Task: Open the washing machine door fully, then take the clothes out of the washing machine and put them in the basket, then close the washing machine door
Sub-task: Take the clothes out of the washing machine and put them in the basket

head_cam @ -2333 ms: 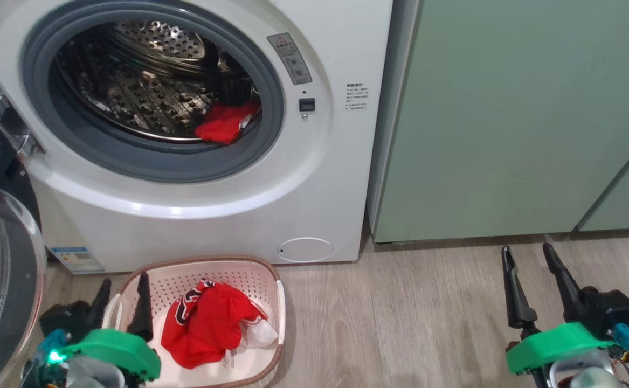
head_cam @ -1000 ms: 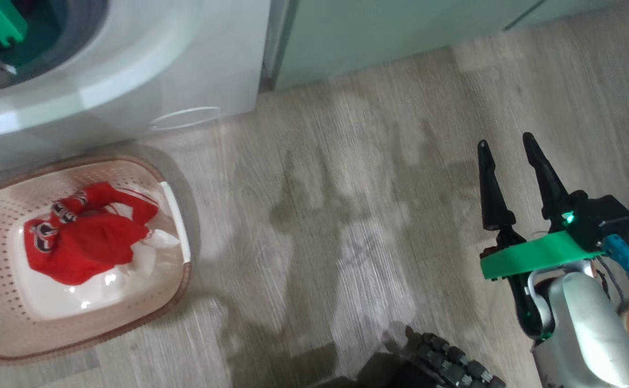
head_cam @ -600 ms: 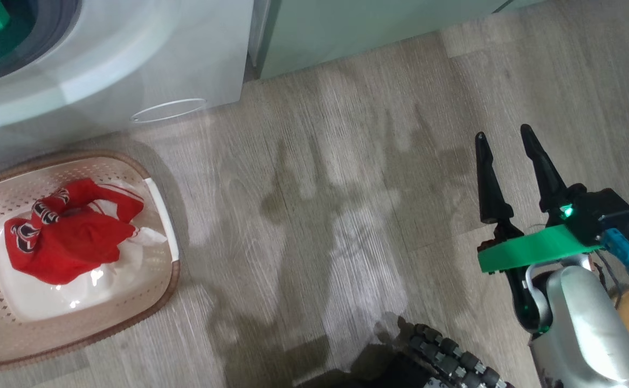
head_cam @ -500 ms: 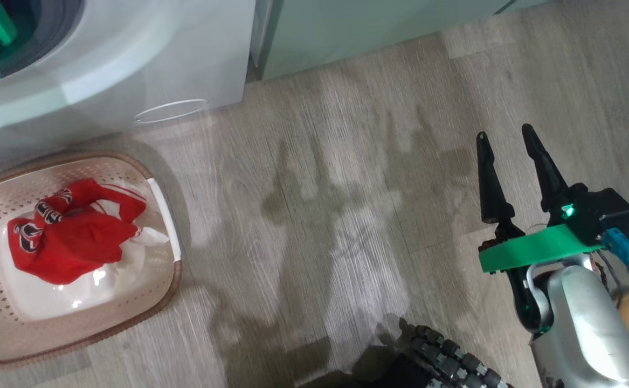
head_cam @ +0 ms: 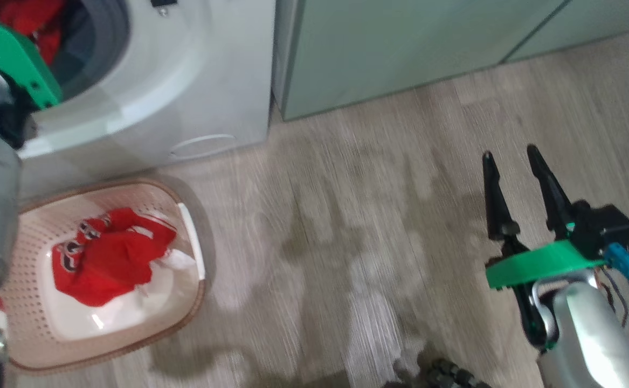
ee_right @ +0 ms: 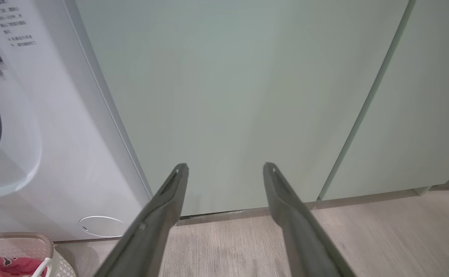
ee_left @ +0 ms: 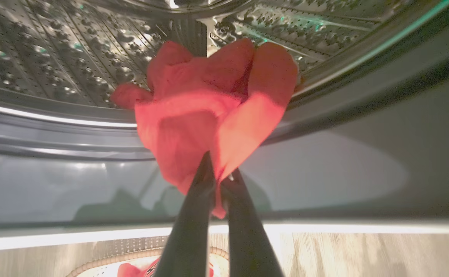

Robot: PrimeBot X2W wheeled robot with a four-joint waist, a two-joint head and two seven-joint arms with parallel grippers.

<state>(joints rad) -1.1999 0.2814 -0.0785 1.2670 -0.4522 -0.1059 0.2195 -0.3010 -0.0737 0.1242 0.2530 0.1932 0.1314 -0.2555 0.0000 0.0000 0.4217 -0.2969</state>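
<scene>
Unloading step. The left end effector (ee_left: 220,169) was clamped shut on a red garment (ee_left: 209,107) at the washing machine (head_cam: 185,81) mouth, 11 o'clock in the head view. The basket (head_cam: 98,186), at 8 o'clock, held a second garment (head_cam: 109,253). The right end effector (head_cam: 510,152) hung wide open and empty at 4 o'clock. Judged next: draw the red garment clear, then lower it into the basket

We see a plain bright red garment (ee_left: 209,107) against the silvery, hole-dotted drum (ee_left: 74,57). The washing machine (head_cam: 201,64) is white, its gasket (head_cam: 112,29) grey. The basket (head_cam: 28,318) is cream, perforated, with a brown rim; the jersey (head_cam: 109,258) in it is red with white and dark patches. The cabinets (head_cam: 400,48) are pale green, the floor (head_cam: 346,226) grey-brown woodgrain.
</scene>
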